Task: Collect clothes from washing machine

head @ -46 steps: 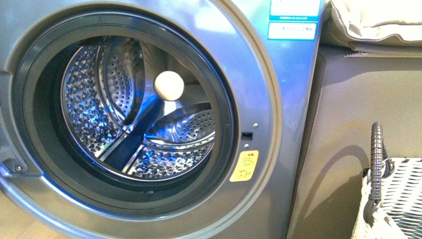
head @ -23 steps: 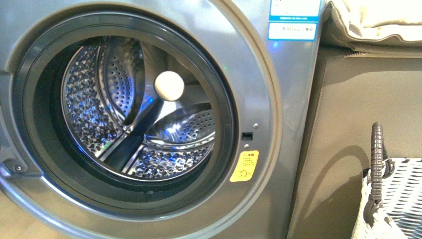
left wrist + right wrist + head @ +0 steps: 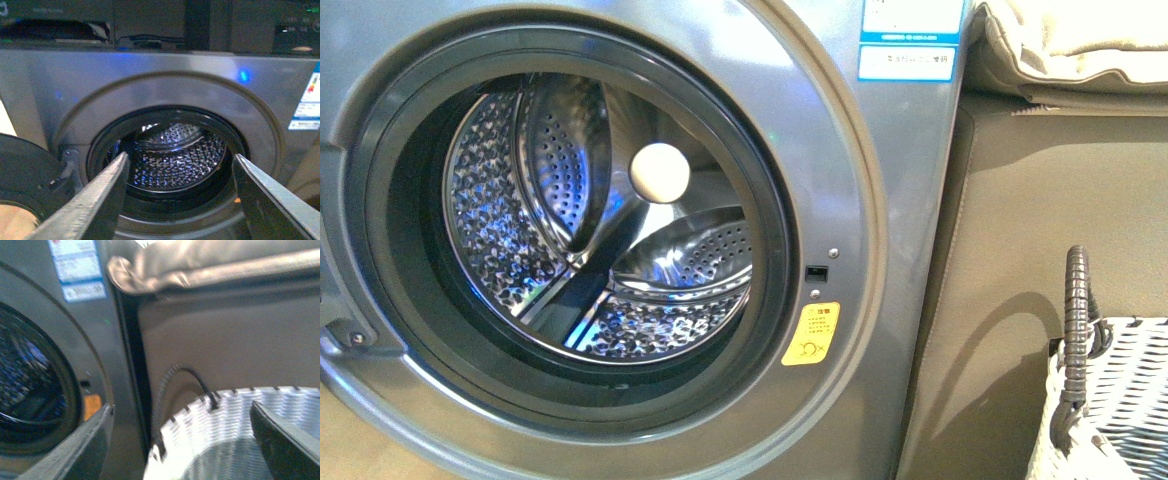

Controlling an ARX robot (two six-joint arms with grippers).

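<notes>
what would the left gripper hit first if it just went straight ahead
Probably nothing at first: the left gripper, open, is aimed at the washing machine porthole, so it would likely pass through the opening and meet the drum inside. Depth is unclear, and the lower gasket could come first.

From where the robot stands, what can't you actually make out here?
- Nearest part of the drum floor of the washing machine: hidden by the black gasket, front view.
- Basket contents: cut off by the frame edge in front view, blurred in right wrist view.
- Label text: too small.
- Clothes: none visible anywhere.
</notes>
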